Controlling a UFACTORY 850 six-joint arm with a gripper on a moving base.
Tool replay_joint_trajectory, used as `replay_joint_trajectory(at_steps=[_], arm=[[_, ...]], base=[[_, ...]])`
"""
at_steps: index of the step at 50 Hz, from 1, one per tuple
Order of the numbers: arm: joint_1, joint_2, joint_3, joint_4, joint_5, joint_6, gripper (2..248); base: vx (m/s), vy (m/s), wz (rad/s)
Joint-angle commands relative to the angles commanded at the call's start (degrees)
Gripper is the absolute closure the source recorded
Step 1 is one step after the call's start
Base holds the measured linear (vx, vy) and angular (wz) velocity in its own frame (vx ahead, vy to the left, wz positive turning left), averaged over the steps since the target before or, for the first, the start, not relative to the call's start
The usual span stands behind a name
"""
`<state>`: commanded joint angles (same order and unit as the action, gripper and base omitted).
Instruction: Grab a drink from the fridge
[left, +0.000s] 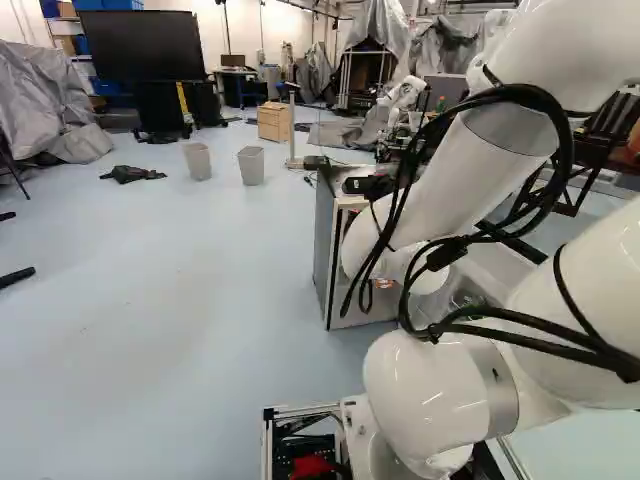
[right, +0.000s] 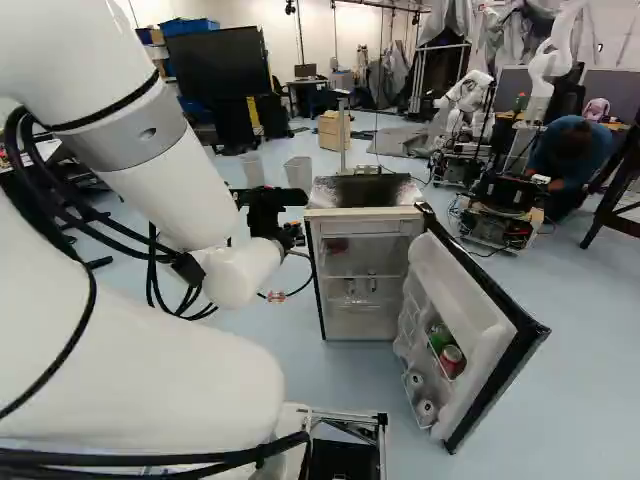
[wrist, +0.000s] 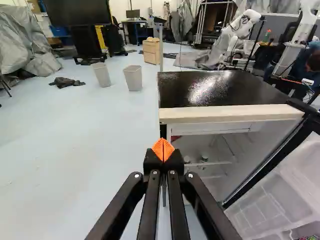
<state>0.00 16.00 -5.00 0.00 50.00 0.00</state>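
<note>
My gripper (right: 272, 212) is level with the fridge top, at the left front edge of the fridge (right: 365, 213) in the right base view. In the wrist view the gripper (wrist: 163, 149) has its orange pads together, nothing between them, ahead of the fridge's left front edge. The fridge door (right: 485, 300) stands wide open. Its racks hold a green can (right: 440, 338), a red can (right: 452, 361) and pale cans (right: 427, 409). Small bottle-like items (right: 372, 282) stand on an inner shelf; their tops (wrist: 204, 158) show in the wrist view.
Two grey bins (left: 251, 165) and a wooden cabinet (left: 273, 121) stand beyond on the floor. Another robot (right: 468, 95) is behind the fridge, near a cart (right: 500, 210) where a person crouches. A large dark screen (left: 140, 45) stands farther back.
</note>
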Motion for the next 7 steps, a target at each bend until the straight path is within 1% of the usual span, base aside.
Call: replay_joint_trajectory(at_steps=[7], arm=[[0.00,0.00,0.00,0.00,0.00,0.00,224]], base=[[0.000,0.000,0.000]])
